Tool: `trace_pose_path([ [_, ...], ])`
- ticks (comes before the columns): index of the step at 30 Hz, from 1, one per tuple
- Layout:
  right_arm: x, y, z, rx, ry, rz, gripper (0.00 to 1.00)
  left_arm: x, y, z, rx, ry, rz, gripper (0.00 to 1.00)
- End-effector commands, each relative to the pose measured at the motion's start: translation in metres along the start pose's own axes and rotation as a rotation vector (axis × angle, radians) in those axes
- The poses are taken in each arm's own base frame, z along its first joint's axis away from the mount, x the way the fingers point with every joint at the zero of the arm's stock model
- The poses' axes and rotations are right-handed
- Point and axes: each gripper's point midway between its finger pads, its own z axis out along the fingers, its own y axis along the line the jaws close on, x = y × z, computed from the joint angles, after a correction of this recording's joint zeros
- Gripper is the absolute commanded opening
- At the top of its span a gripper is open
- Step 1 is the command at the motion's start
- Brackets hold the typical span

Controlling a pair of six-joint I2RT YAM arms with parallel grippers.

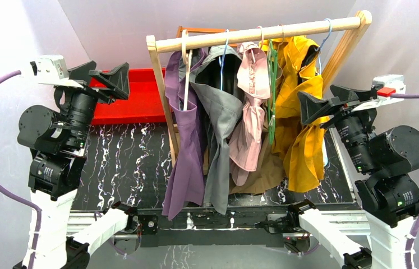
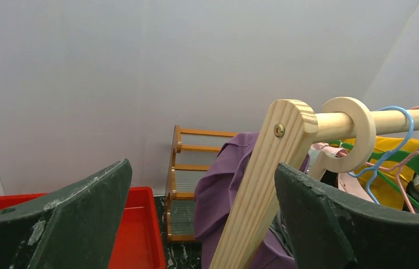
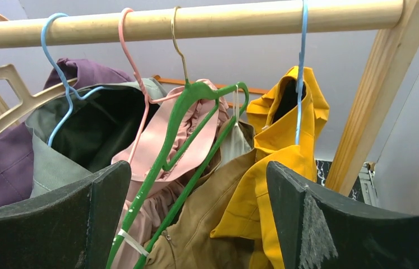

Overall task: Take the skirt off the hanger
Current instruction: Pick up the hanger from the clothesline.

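Both end effectors, left (image 1: pixel 105 79) and right (image 1: pixel 326 102), stand wide open and empty at either end of the wooden rail (image 1: pixel 263 32), where the tan skirt (image 3: pixel 196 238) hangs on a green hanger (image 3: pixel 179 120) between a pink blouse (image 1: pixel 249 112) and a yellow coat (image 1: pixel 299 126).

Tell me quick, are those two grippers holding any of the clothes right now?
Left gripper: open, holding nothing.
Right gripper: open, holding nothing.

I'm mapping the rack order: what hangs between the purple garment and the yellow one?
Top view: a grey garment, a pink garment, then a tan garment on a green hanger.
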Motion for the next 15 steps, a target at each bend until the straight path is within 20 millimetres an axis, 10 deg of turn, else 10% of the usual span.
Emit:
trace_pose_path([
  [1,-0.01,0.0,0.0,0.011,-0.011,0.007,0.98,-0.002,0.001,-0.005,0.008,-0.003,-0.028,0.98],
  [15,-0.006,0.04,0.008,-0.214,0.032,-0.044,0.98,0.016,-0.003,-0.018,0.05,0.048,-0.101,0.99],
])
